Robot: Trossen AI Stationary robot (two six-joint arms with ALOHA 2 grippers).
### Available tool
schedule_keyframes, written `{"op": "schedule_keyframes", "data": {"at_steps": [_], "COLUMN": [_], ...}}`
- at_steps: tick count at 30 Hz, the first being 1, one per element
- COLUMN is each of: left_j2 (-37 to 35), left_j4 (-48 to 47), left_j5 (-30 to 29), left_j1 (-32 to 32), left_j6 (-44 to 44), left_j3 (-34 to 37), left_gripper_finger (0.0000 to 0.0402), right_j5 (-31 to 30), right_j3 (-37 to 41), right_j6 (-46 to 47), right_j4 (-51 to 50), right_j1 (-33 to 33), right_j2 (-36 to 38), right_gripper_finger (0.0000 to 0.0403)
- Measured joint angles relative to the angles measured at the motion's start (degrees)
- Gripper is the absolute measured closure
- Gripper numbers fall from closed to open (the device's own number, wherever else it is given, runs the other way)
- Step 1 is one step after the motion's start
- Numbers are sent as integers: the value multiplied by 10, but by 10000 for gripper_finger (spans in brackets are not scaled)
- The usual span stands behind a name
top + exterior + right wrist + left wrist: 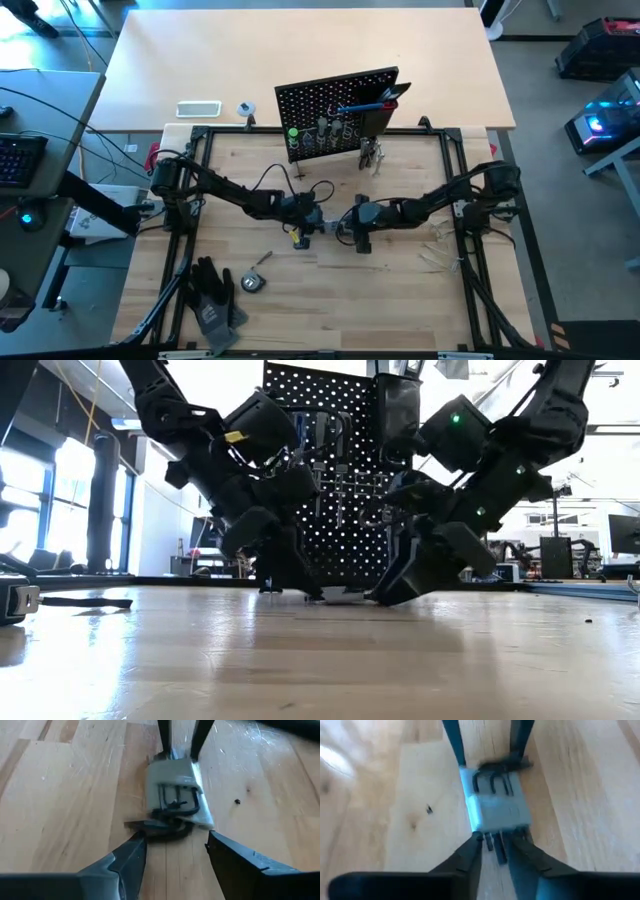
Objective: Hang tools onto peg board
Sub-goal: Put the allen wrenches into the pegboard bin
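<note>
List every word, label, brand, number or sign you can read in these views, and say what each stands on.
No text can be read in any view.
Grey packet of hex keys, on the table between the two grippers: no print can be made out on it.
White flat device behind the peg board: too small to show any marking.
Yellow tag on the left arm: blank, as far as the low view shows.

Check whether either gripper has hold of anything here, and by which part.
The left gripper is closed on one end of a small grey holder of dark hex keys lying on the table. The right gripper stands open at the holder's other end, holding nothing.
</note>
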State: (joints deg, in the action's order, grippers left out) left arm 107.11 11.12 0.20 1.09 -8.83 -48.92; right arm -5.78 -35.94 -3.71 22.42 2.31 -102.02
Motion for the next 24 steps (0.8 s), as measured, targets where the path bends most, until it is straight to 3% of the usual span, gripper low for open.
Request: {"op": "schedule_keyframes", "data": {"at_steps": [7, 24], "left_j2": [41, 43], "left_j4": [1, 26], "left_j5": [9, 14], "left_j1": [0, -1], "left_j6": [10, -11], "left_j3": [-1, -4], "left_gripper_finger": [374, 363], "right_j5": [31, 71], "right_j3": [2, 40], "right_j6": [-19, -41], "right_j4": [32, 159], "right_j1": [-19, -24], "right_j2": [-29, -46], "right_gripper_finger": [196, 196]}}
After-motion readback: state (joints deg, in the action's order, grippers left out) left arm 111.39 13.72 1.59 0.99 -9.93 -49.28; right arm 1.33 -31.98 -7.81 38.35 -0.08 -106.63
